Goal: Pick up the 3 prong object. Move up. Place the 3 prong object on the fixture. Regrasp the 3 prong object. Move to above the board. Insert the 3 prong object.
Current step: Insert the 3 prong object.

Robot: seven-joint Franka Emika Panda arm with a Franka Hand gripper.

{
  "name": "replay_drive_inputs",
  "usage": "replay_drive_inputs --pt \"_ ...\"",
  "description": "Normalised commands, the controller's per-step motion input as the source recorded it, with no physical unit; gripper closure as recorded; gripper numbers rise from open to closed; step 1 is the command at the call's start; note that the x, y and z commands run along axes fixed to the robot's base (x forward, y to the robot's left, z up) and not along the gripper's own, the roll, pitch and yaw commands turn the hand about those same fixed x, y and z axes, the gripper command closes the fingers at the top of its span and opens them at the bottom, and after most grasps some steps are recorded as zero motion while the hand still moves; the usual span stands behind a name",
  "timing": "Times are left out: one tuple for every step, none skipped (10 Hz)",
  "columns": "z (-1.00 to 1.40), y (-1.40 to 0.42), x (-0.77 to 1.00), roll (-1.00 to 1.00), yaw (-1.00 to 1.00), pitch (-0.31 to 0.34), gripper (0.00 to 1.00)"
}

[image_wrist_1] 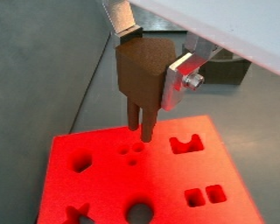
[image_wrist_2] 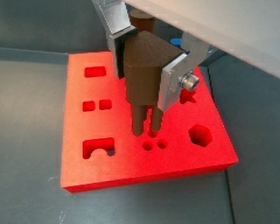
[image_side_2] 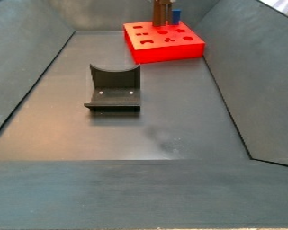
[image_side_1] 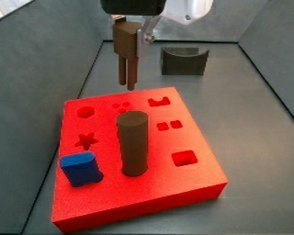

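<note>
**Pronged block held over the red board**

A dark grey floor with sloping walls surrounds the work. In a side view, the red board (image_side_1: 137, 156) lies in the middle with a blue block (image_side_1: 77, 168) near its front-left corner and a tall dark cylinder (image_side_1: 133, 144) just beside it. Above the board's far edge the gripper (image_side_1: 128, 35) points straight down, its silver fingers (image_wrist_1: 181, 77) pinching the 3 prong object (image_wrist_1: 143, 77), a brown block whose prongs hang downward over three small round holes (image_wrist_1: 134, 152). The fixture (image_side_1: 184, 61) stands well apart, towards the far-right corner.

gripper (image_side_1: 129, 35) over board (image_side_1: 186, 179), fixture (image_side_1: 184, 61) behind
</note>
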Motion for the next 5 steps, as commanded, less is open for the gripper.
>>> replay_drive_inputs --pt "-0.88 -0.04 -0.03 0.00 -0.10 -0.074 1.00" --pt "-0.77 0.00 0.00 0.00 -0.05 -0.107 1.00" --pt "-0.03 0.00 0.00 0.00 0.00 0.000 1.00" --pt "-0.41 0.11 0.00 0.06 0.00 0.000 1.00" --pt "-0.43 0.00 0.00 0.09 0.00 0.000 1.00"
